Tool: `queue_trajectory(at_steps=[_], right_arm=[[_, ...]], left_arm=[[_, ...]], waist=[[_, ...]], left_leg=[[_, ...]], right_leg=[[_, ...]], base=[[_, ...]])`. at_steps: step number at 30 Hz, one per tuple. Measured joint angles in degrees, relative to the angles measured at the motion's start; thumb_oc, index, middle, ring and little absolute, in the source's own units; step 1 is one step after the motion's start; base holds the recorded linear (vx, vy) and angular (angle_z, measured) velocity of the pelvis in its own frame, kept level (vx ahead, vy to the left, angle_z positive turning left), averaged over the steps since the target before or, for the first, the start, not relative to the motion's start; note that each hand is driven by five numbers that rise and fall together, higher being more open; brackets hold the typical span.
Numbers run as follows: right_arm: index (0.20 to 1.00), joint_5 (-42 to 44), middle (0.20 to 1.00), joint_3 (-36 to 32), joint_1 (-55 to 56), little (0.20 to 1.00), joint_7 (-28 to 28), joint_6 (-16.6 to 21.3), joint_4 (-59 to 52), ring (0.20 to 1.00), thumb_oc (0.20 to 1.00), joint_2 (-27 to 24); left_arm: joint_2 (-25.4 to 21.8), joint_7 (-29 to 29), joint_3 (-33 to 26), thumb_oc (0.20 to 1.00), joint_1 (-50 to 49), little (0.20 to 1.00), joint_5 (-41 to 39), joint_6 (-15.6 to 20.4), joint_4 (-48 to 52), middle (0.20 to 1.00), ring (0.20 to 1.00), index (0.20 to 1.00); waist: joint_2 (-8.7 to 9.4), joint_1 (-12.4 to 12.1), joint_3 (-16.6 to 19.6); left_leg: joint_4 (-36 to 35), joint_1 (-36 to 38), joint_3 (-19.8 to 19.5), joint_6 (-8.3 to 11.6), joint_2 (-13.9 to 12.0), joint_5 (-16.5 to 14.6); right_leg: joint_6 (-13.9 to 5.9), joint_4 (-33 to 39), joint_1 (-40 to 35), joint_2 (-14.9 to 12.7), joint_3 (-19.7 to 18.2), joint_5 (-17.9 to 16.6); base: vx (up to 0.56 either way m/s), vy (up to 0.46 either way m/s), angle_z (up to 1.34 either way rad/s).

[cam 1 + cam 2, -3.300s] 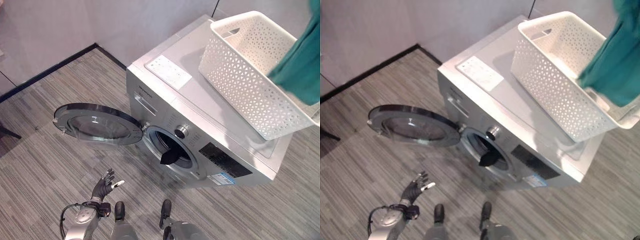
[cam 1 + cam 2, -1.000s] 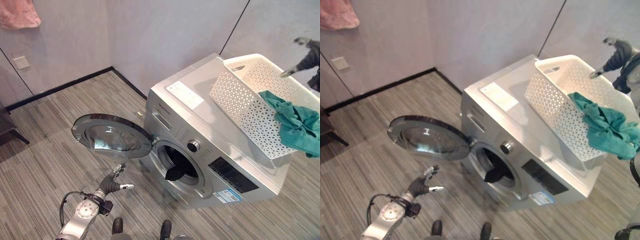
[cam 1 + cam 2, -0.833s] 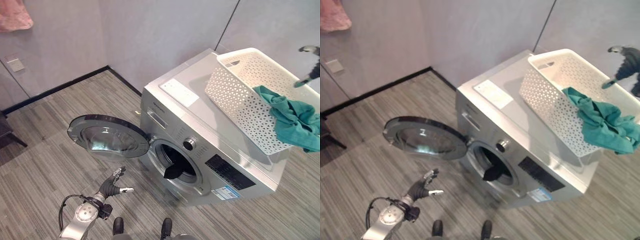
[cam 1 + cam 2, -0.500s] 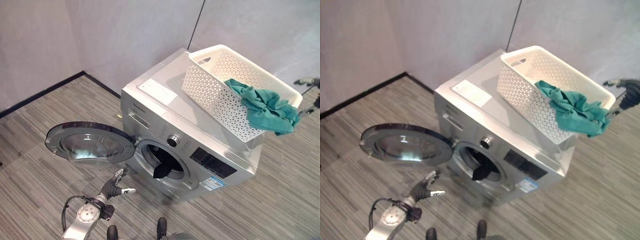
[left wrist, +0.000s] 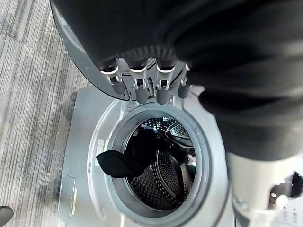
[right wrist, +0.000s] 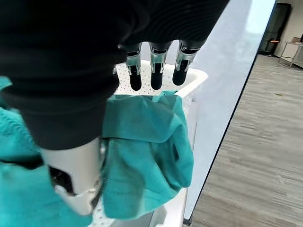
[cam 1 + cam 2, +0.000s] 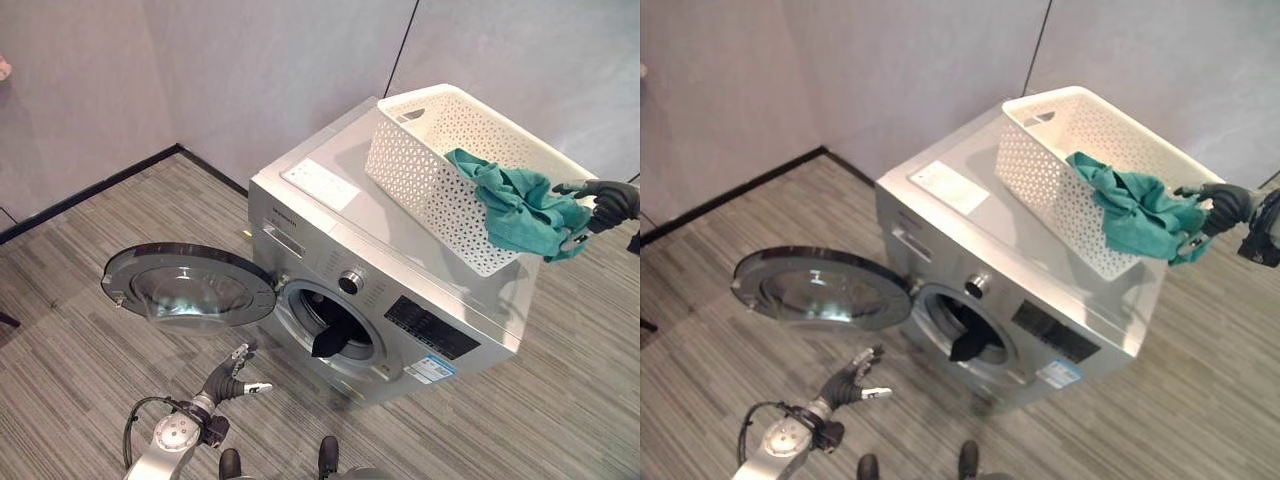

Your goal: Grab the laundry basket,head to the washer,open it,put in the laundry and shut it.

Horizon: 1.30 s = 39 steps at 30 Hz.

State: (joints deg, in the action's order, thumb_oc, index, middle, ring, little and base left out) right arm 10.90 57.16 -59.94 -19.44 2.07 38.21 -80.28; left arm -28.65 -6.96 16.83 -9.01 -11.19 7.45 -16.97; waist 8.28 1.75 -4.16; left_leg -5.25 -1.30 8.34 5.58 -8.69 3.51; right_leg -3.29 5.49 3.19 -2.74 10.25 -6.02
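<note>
One washer (image 7: 400,300) is counted, standing on the floor against the far wall. One round door (image 7: 188,288) is attached to it, swung open to the left. One white laundry basket (image 7: 450,170) is seen on the washer's top, toward the far right. One teal garment (image 7: 515,205) is draped over the basket's right rim. One dark garment (image 5: 118,163) is counted hanging out of the drum opening. One white sheet (image 7: 322,183) lies on the washer's top, left of the basket. Two robot hands are counted: the left hand (image 7: 232,375) near left, the right hand (image 7: 600,200) far right.
</note>
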Motion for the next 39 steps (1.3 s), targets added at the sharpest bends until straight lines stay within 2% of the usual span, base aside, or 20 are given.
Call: queue_trajectory(at_steps=[6,13,22,28,34,39], right_arm=[[1.000,-0.7,1.000,0.0,-4.3,1.000,0.8,0.0,2.6,1.000,1.000,1.2],[1.000,-1.1,1.000,0.0,-4.5,1.000,1.1,-0.1,4.0,1.000,1.000,1.5],[1.000,-2.8,1.000,-0.5,-4.2,1.000,1.8,-0.1,6.0,1.000,1.000,4.4],[1.000,-4.5,1.000,-1.0,-4.0,1.000,1.9,-0.6,10.7,1.000,1.000,9.0],[1.000,-5.1,1.000,-2.5,-4.0,1.000,2.3,-0.7,14.6,1.000,1.000,13.5],[1.000,-6.3,1.000,-3.7,-2.8,1.000,3.2,-0.8,14.4,1.000,1.000,14.5]], left_arm=[[0.2,0.0,0.2,1.000,0.2,1.000,0.0,0.0,-0.6,1.000,1.000,1.000],[0.2,0.0,0.3,1.000,0.1,1.000,0.1,0.0,-0.6,1.000,1.000,1.000],[0.3,0.1,0.4,1.000,0.4,1.000,0.0,-0.1,-0.9,1.000,1.000,1.000],[0.3,0.1,0.5,1.000,0.4,1.000,0.0,-0.1,-1.1,1.000,1.000,1.000],[0.3,0.4,1.6,1.000,0.5,1.000,-0.1,-0.1,-1.1,1.000,1.000,1.000],[0.3,0.9,1.9,1.000,0.4,1.000,-0.2,-0.1,-1.1,1.000,1.000,1.000]], waist=[[0.11,-0.2,0.0],[0.33,-0.7,0.0],[0.57,-0.9,-0.2],[0.60,-1.2,-0.4],[0.14,-2.5,-0.7],[-0.53,-3.3,-1.4]], left_leg=[[0.0,0.2,-0.1,0.01,0.0,0.0],[0.0,0.2,-0.2,0.02,0.0,0.0],[0.0,0.1,-0.4,0.02,0.0,0.0],[0.0,-0.7,-1.6,0.09,0.0,0.1],[0.0,-0.9,-2.0,0.10,0.0,0.1],[0.0,-2.7,-3.2,0.40,0.0,0.3]], right_leg=[[-0.05,0.0,-0.3,0.0,0.1,0.0],[-0.08,0.0,-0.3,0.0,0.2,0.1],[-0.11,0.0,-0.4,0.0,0.4,0.1],[-0.16,0.0,-0.2,0.0,1.3,0.2],[-0.14,0.0,-0.2,0.0,1.6,0.3],[-0.11,0.0,0.9,0.0,3.1,0.6]], base=[[0.00,0.000,0.00],[0.00,0.000,0.00],[0.00,-0.001,0.00],[0.01,-0.013,0.09],[0.00,-0.007,0.02],[0.00,-0.016,0.12]])
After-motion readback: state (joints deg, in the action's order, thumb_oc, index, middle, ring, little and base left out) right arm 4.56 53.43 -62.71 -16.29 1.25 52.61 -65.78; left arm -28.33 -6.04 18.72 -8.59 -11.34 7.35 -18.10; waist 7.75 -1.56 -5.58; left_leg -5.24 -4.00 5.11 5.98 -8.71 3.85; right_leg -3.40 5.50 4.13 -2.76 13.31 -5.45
